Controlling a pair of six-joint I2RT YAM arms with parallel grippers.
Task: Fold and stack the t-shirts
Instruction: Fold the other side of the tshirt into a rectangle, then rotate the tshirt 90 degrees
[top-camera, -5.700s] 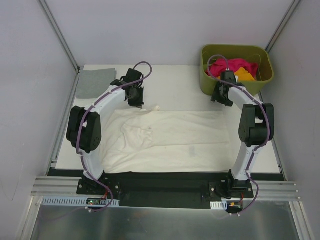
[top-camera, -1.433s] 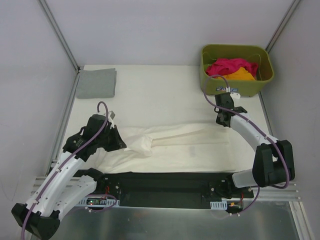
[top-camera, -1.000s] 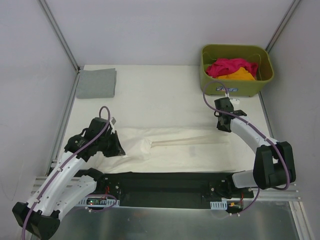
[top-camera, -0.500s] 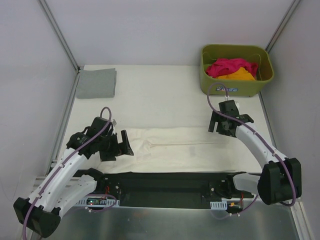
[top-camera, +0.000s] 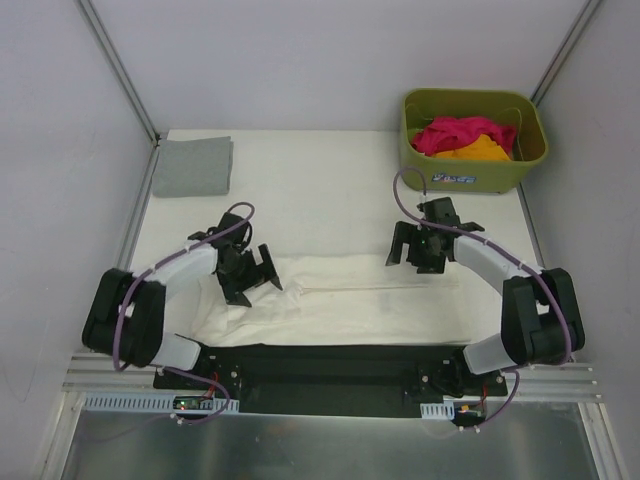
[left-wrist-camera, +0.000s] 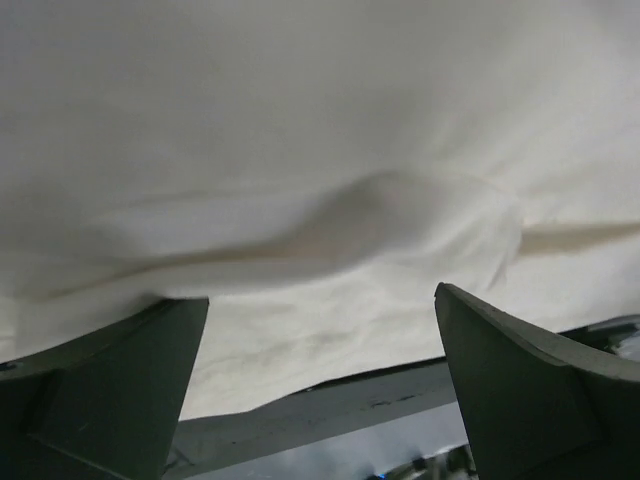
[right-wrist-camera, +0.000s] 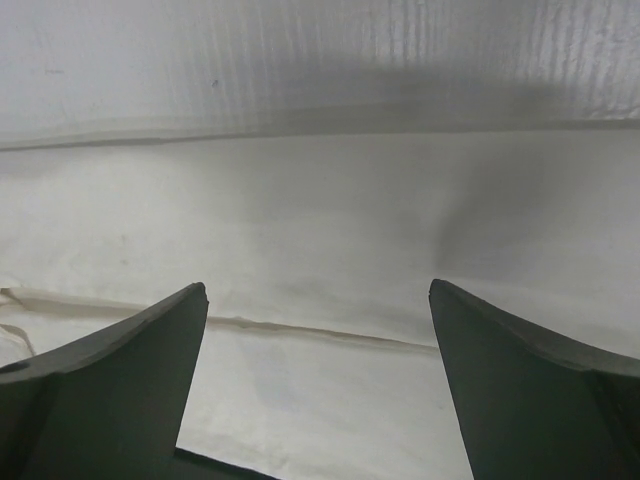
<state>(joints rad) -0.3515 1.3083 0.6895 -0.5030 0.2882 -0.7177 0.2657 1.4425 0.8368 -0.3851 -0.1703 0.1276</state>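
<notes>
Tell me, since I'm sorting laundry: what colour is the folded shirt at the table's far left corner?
The shirt is grey, best seen in the top view.

The basket (top-camera: 505, 175) leaves most of the pink t-shirt (top-camera: 450, 133) in view.

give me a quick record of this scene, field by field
cream-white cotton t-shirt: folded into a long flat band
left gripper: open, over the band's left part, holding nothing
right gripper: open, over its right half, holding nothing
grey folded t-shirt: far left corner
olive-green plastic basket: far right, holds magenta-pink t-shirt and orange t-shirt
</notes>
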